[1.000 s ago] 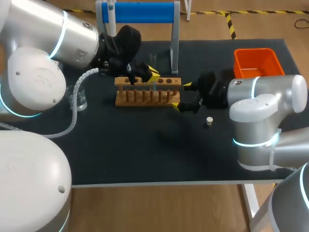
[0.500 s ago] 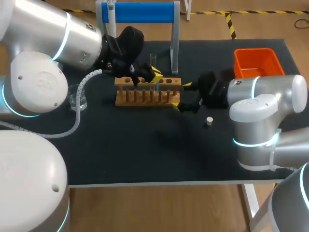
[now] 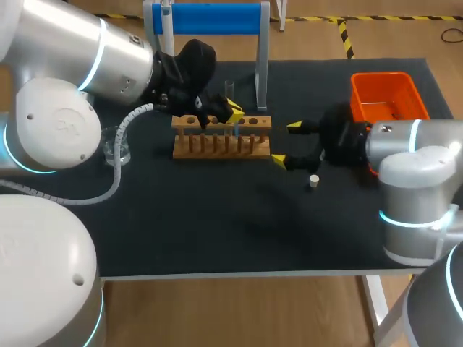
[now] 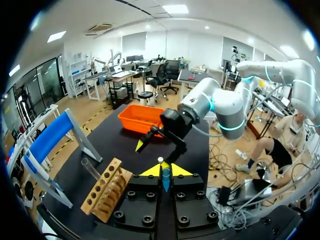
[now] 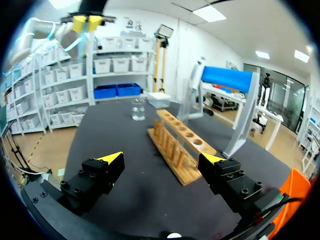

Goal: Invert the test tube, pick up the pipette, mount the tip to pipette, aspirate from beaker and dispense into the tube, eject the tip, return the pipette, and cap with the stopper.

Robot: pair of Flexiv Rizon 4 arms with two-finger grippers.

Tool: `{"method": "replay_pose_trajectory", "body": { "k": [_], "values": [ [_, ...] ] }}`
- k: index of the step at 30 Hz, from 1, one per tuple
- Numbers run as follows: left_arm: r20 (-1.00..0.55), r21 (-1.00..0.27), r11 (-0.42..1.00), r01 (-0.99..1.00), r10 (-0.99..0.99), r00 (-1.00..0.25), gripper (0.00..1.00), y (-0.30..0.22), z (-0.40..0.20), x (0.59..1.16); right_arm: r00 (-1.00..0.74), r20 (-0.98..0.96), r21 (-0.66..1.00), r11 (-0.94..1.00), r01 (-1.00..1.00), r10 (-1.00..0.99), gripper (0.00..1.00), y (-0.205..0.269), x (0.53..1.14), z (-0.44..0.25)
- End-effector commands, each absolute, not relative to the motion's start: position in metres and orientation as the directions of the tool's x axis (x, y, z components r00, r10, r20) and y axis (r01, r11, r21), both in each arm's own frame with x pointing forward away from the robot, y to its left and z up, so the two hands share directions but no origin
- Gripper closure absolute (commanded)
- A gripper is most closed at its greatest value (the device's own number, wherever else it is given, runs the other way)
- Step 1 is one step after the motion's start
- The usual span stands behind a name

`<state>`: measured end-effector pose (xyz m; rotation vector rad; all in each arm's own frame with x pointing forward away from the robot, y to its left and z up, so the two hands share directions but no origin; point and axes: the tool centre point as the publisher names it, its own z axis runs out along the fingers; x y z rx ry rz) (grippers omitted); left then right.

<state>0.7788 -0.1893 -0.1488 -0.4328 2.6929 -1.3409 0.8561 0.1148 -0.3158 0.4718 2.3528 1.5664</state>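
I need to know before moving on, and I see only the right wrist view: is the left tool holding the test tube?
Observer: No. The left wrist view shows the left tool shut on the blue pipette tip.
Operator: Where is that tool?
Observer: In the head view it is over the wooden rack, a little right of its middle.
Operator: And the stopper?
Observer: The stopper stands on the table, close by your open right tool, touching neither finger.
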Motion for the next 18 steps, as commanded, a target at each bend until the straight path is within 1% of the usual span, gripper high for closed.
{"method": "replay_pose_trajectory", "body": {
  "k": [1,9,18],
  "values": [
    [0.036,-0.792,0.573,-0.208,-0.298,-0.954,1.00,-0.189,-0.148,0.779,-0.942,-0.030,0.959,0.277,0.067,0.333,0.00,0.059,0.820,-0.285],
    [0.036,-0.792,0.573,-0.208,-0.298,-0.954,1.00,-0.189,-0.148,0.779,-0.982,-0.037,0.982,0.189,0.000,0.188,0.00,0.062,0.790,-0.261],
    [0.036,-0.792,0.573,-0.208,-0.298,-0.954,1.00,-0.189,-0.148,0.779,-0.992,-0.071,0.990,0.132,-0.057,0.105,0.00,0.073,0.767,-0.243]
  ]
}}
